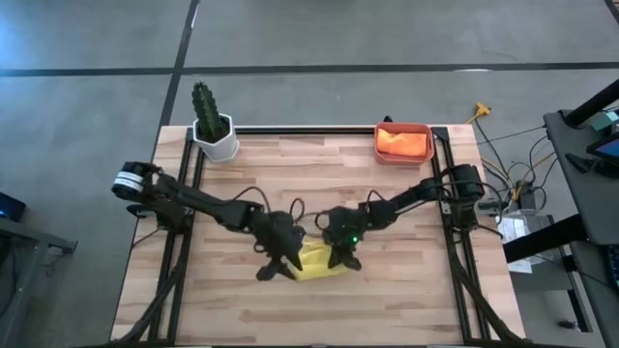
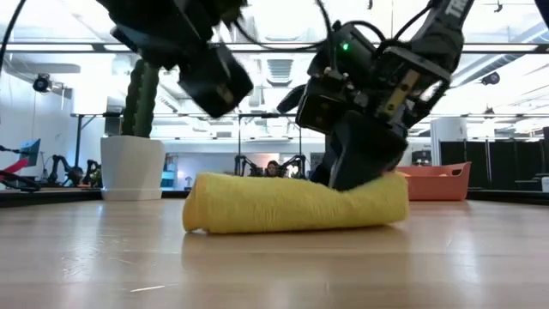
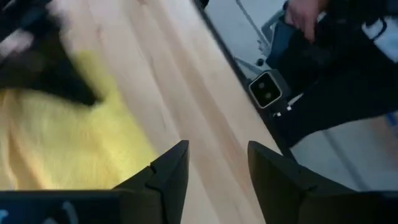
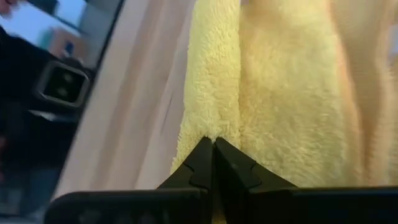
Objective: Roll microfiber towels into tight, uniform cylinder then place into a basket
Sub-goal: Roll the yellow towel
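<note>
On the table (image 1: 406, 290), the rolled yellow towel (image 2: 292, 204) lay between my grippers. My right gripper (image 4: 213, 152) pinched its edge, fingers pressed together; my left gripper (image 3: 217, 171) stood spread just beside it. Orange towel (image 1: 402, 141) sat in the basket (image 1: 402, 159).

Two slim, matte-black robot arms of jointed segments are built from dark tubes and boxy joint housings. Thin black cables loop loosely along both. The left arm's base end carries a pale grey-white round cap. A small green indicator light glows on the right arm's wrist block. The left gripper (image 3: 217, 177) has two black, wedge-shaped plastic fingers; the right gripper (image 4: 213, 163) has matching black angular fingers.
</note>
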### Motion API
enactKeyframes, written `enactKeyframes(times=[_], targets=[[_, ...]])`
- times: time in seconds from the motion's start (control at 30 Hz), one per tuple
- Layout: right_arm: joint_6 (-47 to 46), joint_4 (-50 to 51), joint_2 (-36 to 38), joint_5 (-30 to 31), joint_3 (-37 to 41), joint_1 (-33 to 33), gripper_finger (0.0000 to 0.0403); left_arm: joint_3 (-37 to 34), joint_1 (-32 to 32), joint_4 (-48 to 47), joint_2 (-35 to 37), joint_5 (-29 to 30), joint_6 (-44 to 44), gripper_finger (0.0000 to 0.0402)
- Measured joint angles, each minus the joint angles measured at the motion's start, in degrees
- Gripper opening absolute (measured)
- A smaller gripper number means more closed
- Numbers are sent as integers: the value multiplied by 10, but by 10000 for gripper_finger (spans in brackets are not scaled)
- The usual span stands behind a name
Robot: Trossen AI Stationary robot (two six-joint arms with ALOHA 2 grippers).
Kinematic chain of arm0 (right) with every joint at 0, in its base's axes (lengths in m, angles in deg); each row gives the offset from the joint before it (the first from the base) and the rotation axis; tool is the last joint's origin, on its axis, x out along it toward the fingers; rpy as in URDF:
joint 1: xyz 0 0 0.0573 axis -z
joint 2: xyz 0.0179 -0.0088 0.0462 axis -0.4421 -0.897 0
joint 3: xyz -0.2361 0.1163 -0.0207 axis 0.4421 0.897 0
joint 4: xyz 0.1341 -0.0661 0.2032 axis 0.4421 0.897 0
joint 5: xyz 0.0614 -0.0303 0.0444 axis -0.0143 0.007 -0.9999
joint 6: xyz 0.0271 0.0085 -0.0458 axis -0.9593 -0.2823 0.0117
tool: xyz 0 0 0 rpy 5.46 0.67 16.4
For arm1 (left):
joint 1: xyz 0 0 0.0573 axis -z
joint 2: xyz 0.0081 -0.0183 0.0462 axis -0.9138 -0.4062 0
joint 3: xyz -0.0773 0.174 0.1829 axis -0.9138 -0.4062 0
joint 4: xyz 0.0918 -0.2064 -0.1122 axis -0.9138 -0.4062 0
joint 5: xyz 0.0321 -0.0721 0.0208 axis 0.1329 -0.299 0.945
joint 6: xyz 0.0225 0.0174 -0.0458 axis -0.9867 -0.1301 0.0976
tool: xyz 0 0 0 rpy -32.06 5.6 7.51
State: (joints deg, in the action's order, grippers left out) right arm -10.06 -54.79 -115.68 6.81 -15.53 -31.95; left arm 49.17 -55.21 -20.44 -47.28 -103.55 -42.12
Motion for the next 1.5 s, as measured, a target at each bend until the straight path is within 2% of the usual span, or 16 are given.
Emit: enactKeyframes(times=[0.13, 0.23, 0.33, 0.6, 0.7, 0.83, 1.17, 1.33, 1.5], targets=[[-45, -51, 2, -44, 22, 34, 9, -1, 43, 3, 11, 101, -44, 149], [-67, -58, 3, -54, 28, 50, 9, -2, 68, 6, 1, 197, -61, 149], [-75, -57, 3, -55, 29, 57, 9, -2, 77, 9, -17, 255, -56, 149], [-76, -55, 3, -50, 30, 58, 9, -1, 76, 25, -83, 264, -53, 149], [-85, -55, 3, -44, 31, 58, 9, -1, 75, 38, -102, 277, -10, 149], [-110, -66, 2, -31, 31, 58, 9, 1, 76, 38, -118, 330, 58, 149], [-134, -88, 2, -1, 32, 54, 15, 4, 75, 39, -121, 333, 64, 149], [-131, -91, 3, -3, 32, 52, 37, 4, 75, 38, -131, 332, 65, 149], [-106, -93, 13, -15, 34, 52, 89, 5, 71, 49, -144, 309, 107, 148]])
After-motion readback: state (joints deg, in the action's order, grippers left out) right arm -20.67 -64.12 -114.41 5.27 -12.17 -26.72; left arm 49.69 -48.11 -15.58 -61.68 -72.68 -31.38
